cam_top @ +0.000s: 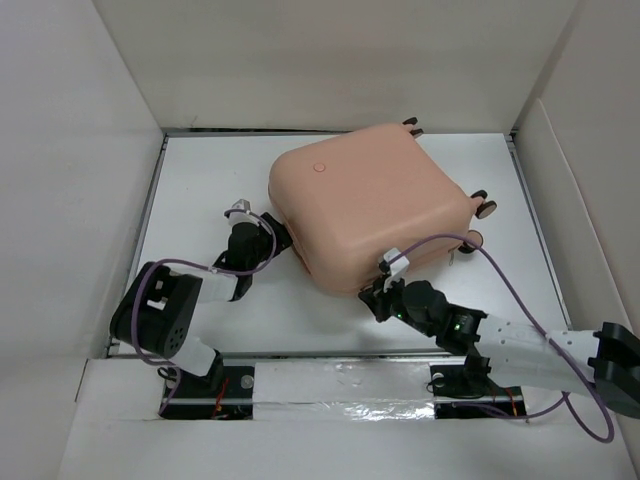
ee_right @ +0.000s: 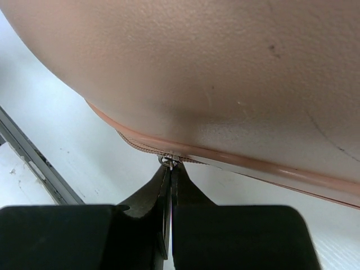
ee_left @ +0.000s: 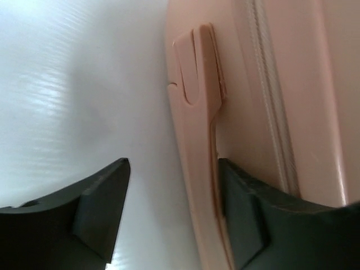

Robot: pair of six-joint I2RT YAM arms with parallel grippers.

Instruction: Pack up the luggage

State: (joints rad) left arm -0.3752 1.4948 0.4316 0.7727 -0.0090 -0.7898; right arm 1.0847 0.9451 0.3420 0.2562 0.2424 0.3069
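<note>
The peach-pink luggage (cam_top: 370, 205) lies shut on the white table (cam_top: 200, 180), its wheels (cam_top: 487, 208) pointing right. My left gripper (cam_top: 275, 240) is at its left side, open. In the left wrist view the gripper (ee_left: 171, 211) straddles the pink side handle (ee_left: 194, 73), which lies against the right finger (ee_left: 242, 214); the zipper line (ee_left: 275, 112) runs beside it. My right gripper (cam_top: 372, 297) is at the luggage's near corner. The right wrist view has it (ee_right: 170, 169) shut on the small metal zipper pull (ee_right: 169, 162) under the shell (ee_right: 225, 56).
White walls enclose the table on the left, back and right. A taped strip (cam_top: 340, 385) runs along the near edge by the arm bases. A dark metal rail (ee_right: 34, 160) borders the table. A purple cable (cam_top: 520, 300) loops over the right arm.
</note>
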